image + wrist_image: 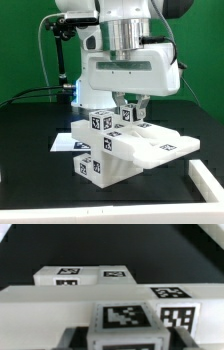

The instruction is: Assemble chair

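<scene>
The chair shows as a cluster of chunky white tagged blocks with a flat slab panel on the black table. My gripper hangs straight above the cluster and is shut on a small white tagged block that sits on top of the cluster. In the wrist view the dark fingers stand on both sides of this block. Beyond it lie the wide white slab, carrying a tag, and a farther tagged block.
A white bar lies at the exterior view's lower right. A thin white sheet edge shows on the table at the cluster's left. Cables and a post stand behind at the left. The table is black.
</scene>
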Robot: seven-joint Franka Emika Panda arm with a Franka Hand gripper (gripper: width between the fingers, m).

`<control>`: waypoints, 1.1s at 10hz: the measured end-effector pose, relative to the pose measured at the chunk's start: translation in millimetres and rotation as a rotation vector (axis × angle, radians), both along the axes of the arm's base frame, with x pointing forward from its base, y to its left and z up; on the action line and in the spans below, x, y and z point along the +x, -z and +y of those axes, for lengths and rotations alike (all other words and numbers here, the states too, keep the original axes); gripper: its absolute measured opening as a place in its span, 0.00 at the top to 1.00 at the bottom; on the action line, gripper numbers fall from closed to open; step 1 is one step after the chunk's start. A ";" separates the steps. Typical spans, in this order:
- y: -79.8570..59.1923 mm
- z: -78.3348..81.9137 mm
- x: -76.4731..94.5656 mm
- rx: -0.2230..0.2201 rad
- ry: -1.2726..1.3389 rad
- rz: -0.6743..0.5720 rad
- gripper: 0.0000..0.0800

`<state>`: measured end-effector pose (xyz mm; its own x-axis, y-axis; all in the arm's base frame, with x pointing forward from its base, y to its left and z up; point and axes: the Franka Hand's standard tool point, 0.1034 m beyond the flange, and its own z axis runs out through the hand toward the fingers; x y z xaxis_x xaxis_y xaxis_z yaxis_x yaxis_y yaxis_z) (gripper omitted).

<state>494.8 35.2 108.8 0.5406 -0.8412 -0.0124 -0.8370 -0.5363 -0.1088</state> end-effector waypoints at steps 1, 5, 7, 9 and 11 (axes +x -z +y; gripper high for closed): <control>0.1 0.4 -0.1 -0.001 -0.014 -0.001 0.65; -2.3 3.5 -0.2 0.003 -0.020 -0.001 0.23; -26.8 6.4 -0.1 0.033 -0.049 -0.005 0.20; -51.5 7.2 -1.2 0.065 -0.051 -0.010 0.19; -47.2 6.7 -1.6 0.060 -0.051 -0.007 0.19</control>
